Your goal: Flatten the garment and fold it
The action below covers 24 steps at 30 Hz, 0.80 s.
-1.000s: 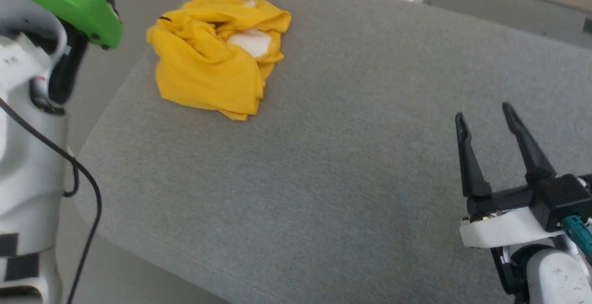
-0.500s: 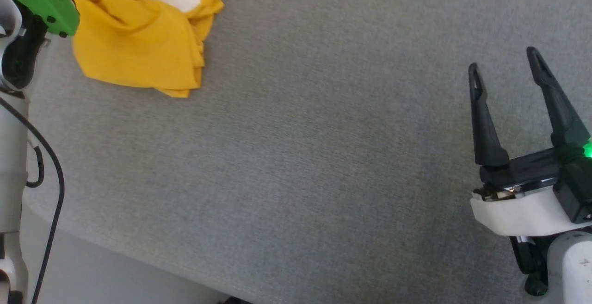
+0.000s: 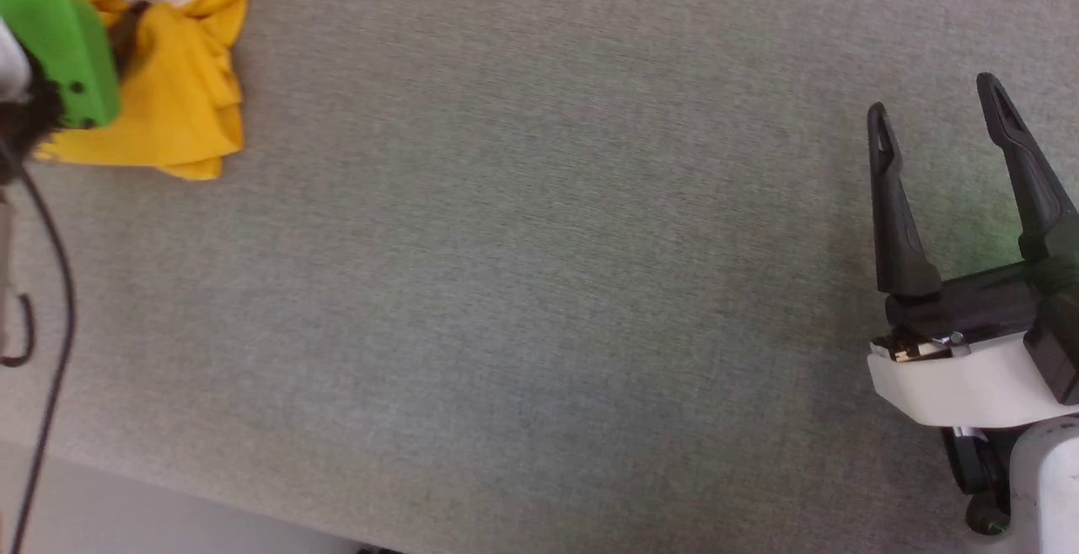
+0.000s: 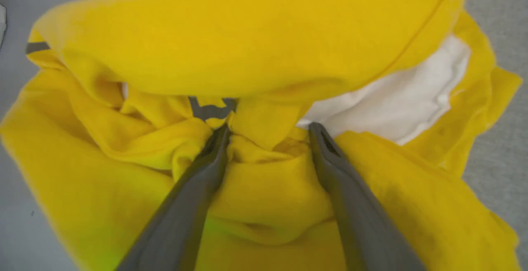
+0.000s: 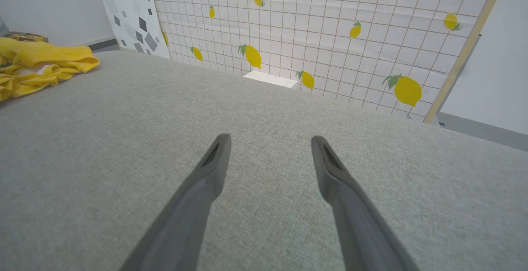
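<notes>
The garment (image 3: 181,107) is a crumpled bright yellow heap with a white patch, lying at the far left of the grey table (image 3: 539,284). My left arm's green cover (image 3: 55,40) hides part of it. In the left wrist view my left gripper (image 4: 269,128) is open, its fingertips (image 4: 220,139) pushed down into the folds of the garment (image 4: 247,36), with a ridge of cloth between them. My right gripper (image 3: 932,99) stands open over bare table at the right, far from the garment (image 5: 37,62), with nothing between its fingers (image 5: 270,138).
The table's near edge (image 3: 169,486) runs along the bottom left of the head view. Beyond the table's far edge, the right wrist view shows a lemon-print grid panel (image 5: 330,36) and a white box (image 5: 270,79).
The head camera has swung, so the garment has slid to the picture's upper left. The left arm's green cover now overlaps the garment. Both grippers stay open.
</notes>
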Motion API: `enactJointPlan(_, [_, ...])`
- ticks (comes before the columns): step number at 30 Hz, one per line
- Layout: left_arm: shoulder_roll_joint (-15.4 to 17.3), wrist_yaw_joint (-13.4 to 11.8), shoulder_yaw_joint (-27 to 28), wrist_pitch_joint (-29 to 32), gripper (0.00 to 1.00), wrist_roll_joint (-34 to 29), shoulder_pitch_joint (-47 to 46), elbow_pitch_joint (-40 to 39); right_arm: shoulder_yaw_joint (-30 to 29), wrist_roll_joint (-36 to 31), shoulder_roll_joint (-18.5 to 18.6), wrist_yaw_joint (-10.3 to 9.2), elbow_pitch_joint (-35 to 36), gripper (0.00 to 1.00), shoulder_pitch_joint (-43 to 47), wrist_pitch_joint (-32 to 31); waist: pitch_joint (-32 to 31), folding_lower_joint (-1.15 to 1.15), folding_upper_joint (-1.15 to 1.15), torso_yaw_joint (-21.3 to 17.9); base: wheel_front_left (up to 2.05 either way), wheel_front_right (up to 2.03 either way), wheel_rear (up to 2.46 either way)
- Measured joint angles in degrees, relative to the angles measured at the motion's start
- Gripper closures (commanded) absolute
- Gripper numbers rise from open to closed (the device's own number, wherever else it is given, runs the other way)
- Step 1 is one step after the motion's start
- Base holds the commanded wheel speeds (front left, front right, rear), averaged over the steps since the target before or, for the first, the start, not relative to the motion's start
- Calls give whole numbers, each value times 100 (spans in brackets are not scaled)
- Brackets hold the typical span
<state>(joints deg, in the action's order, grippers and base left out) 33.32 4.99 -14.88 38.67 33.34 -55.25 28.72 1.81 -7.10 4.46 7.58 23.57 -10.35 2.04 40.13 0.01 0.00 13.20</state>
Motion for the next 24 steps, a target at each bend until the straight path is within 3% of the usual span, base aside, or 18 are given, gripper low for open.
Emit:
enactJointPlan(2, [92, -52, -5, 38, 0, 0, 21, -76, -4, 10, -1, 0, -5, 0, -6, 7, 51, 0, 0, -61, 0, 0, 0])
enactJointPlan(3, [116, -58, -9, 109, 58, 0, 66, -99, -8, 11, -3, 0, -11, 0, -8, 9, 69, 0, 0, -93, 0, 0, 0])
enactJointPlan(4, [171, -69, 26, 66, 100, 1, 135, -169, -9, 21, -4, 0, -27, 0, -9, 9, 79, 0, 0, -139, 0, 0, 0])
enactJointPlan(7, [180, -52, 33, -192, 100, 1, 252, -208, -10, 30, -3, 0, -52, 0, -23, 23, 24, 0, 0, -159, 0, 0, 0])
enactJointPlan(8, [183, -3, 49, -594, 100, -1, 337, -164, -7, 51, -7, 0, -109, 0, -25, 47, -81, 0, 0, -156, 0, 0, 0])
enactJointPlan(16, [274, 101, 203, -1761, 100, -24, 337, -20, -11, 158, -56, 0, -386, 0, -21, 219, -587, 0, 0, -160, 0, 0, 0])
enactJointPlan(24, [449, 158, 201, -2357, 100, -105, -9, -243, -155, 348, -138, 0, -704, 0, 96, 447, -1299, 0, 0, -195, 0, 0, 0])
